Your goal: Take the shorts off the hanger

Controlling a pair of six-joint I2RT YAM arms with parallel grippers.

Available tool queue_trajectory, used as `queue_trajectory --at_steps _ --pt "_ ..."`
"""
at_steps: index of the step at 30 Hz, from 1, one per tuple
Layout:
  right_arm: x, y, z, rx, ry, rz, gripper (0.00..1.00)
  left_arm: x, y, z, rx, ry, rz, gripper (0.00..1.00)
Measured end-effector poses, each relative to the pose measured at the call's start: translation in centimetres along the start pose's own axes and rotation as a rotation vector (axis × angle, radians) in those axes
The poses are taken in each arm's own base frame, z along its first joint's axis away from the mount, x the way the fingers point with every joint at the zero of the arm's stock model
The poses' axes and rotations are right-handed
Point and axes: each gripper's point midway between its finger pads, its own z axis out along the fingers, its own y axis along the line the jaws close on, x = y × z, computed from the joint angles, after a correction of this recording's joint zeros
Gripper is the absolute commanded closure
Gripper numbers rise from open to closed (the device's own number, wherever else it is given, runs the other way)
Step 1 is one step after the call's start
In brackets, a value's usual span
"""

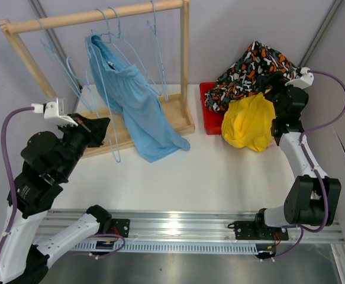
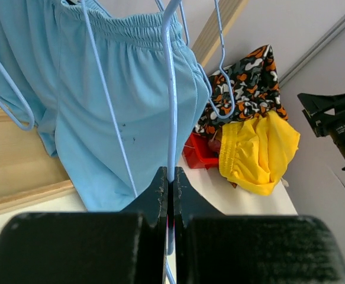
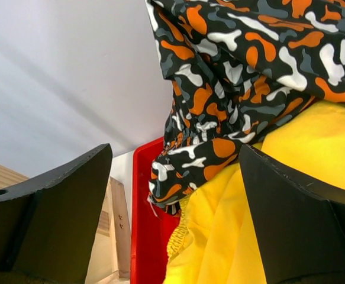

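Observation:
The light blue shorts [image 1: 138, 109] hang from a pale blue wire hanger [image 1: 110, 127] on the wooden rack [image 1: 98, 16], their lower end draped onto the table. My left gripper [image 1: 103, 128] is shut on that hanger's wire [image 2: 171, 118], just left of the shorts [image 2: 131, 112]. The yellow shorts [image 1: 249, 123] and the black-orange-white blotched shorts [image 1: 252, 68] lie heaped on a red bin [image 1: 208, 109]. My right gripper [image 1: 271, 87] is open and empty right by this heap, its jaws wide apart around the blotched shorts [image 3: 249, 65] and yellow shorts [image 3: 290, 201]. Pink and blue-orange patterned shorts are out of view.
Several bare wire hangers [image 1: 154, 53] hang on the rack's rod. The rack's wooden base [image 1: 175, 115] lies on the white table [image 1: 219, 177], next to the red bin [image 3: 145, 236]. A grey wall stands behind.

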Motion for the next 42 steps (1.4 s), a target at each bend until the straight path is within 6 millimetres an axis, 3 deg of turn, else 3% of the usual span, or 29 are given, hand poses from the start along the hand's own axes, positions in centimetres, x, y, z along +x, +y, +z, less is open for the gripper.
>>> queue_trajectory --at_steps 4,8,13,19,22,26,33,35,37,40,42 --pt "1.5 -0.8 -0.3 0.014 0.027 0.0 0.05 0.1 0.3 1.1 -0.033 0.014 0.033 1.0" --pt "3.1 -1.7 -0.8 0.033 0.06 -0.004 0.05 -2.5 1.2 4.3 -0.116 -0.018 0.088 1.0" --pt "2.9 -3.3 -1.9 0.059 0.058 -0.011 0.05 -5.2 6.0 9.8 -0.261 -0.036 0.103 1.0" --pt "1.1 -4.4 -2.9 0.077 0.016 -0.015 0.05 -4.8 12.4 15.6 -0.33 0.054 0.059 1.0" --pt "0.9 -4.1 -3.5 0.066 0.006 -0.016 0.05 -5.8 13.7 17.9 -0.315 0.055 0.052 1.0" --pt "1.4 -4.1 -4.2 0.055 0.015 -0.015 0.06 -7.2 13.5 19.0 -0.293 0.056 0.049 1.0" --pt "3.6 -4.9 -5.0 0.069 0.059 -0.009 0.06 -7.0 13.1 18.7 -0.253 0.095 0.02 0.99" --pt "3.6 -4.9 -5.2 0.07 0.061 -0.01 0.06 -7.0 13.0 18.6 -0.24 0.096 0.007 0.73" --pt "3.3 -4.7 -5.5 0.067 0.056 -0.01 0.06 -6.7 12.7 18.4 -0.225 0.092 -0.001 0.57" --pt "2.4 -4.2 -6.0 0.059 0.038 -0.011 0.05 -6.4 12.0 17.3 -0.205 0.089 -0.013 0.55" --pt "1.9 -3.9 -6.4 0.054 0.028 -0.012 0.01 -6.7 10.9 16.0 -0.181 0.077 -0.006 0.49"
